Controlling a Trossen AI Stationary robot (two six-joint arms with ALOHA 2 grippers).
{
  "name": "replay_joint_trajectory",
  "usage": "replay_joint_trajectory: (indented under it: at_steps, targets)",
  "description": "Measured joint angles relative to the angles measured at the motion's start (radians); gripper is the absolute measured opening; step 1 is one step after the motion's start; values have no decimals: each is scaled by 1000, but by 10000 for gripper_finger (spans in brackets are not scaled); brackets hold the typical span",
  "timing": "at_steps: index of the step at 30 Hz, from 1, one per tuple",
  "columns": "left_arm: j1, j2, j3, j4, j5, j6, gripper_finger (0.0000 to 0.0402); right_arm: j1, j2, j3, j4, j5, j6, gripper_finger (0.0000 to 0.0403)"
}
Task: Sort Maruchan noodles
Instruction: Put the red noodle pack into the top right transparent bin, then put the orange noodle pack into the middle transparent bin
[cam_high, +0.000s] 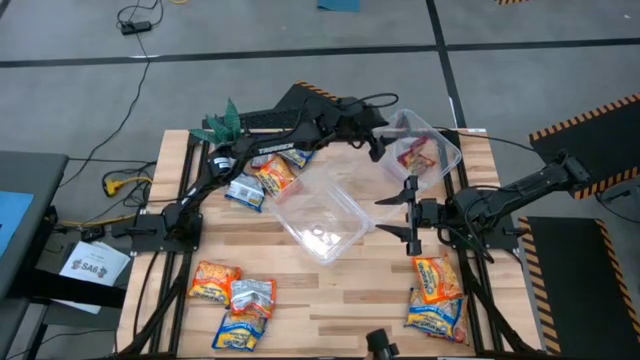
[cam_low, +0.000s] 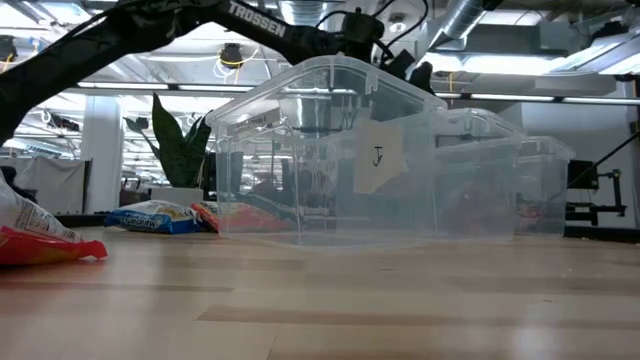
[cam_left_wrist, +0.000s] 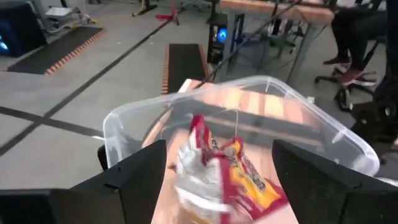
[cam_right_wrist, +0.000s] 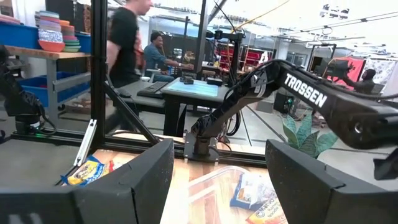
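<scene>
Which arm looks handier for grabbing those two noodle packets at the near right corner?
Probably the right. Its open gripper hovers beside the middle tub, near the packets on that side, while the left gripper is stretched across to the far tub.

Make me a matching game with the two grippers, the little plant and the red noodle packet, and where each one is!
1. left gripper
2. right gripper
3. plant
4. red packet

A. inside the far tub
B. at the table's far left corner
C. above the far tub, open
D. beside the middle tub, open

Pairs: 1-C, 2-D, 3-B, 4-A
</scene>
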Motion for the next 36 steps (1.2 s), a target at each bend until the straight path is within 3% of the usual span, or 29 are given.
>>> replay_joint_trajectory:
  at_steps: [4,12,17,22,30,33,36]
  targets:
    - [-2,-47,-1,-118,-12,33,278,0,0,0,-1,0,-1,276]
    - [1,-294,-18,-515,-136,66,278,0,0,0,-18,0,0,276]
    - [-38,-505,-202,-565,-144,34,278,0,0,0,-20,0,0,276]
    - [-137,-801,-631,-310,-201,29,278,0,0,0,-37,0,17,276]
    - [-391,-1280,-1475,424,-275,-23,278,0,0,0,-45,0,19,276]
    - [-491,-1395,-1707,709,-358,-29,278,-4,8,1,-45,1,19,276]
    - [-560,-1470,-1859,897,-454,13,278,-6,9,0,-43,1,19,276]
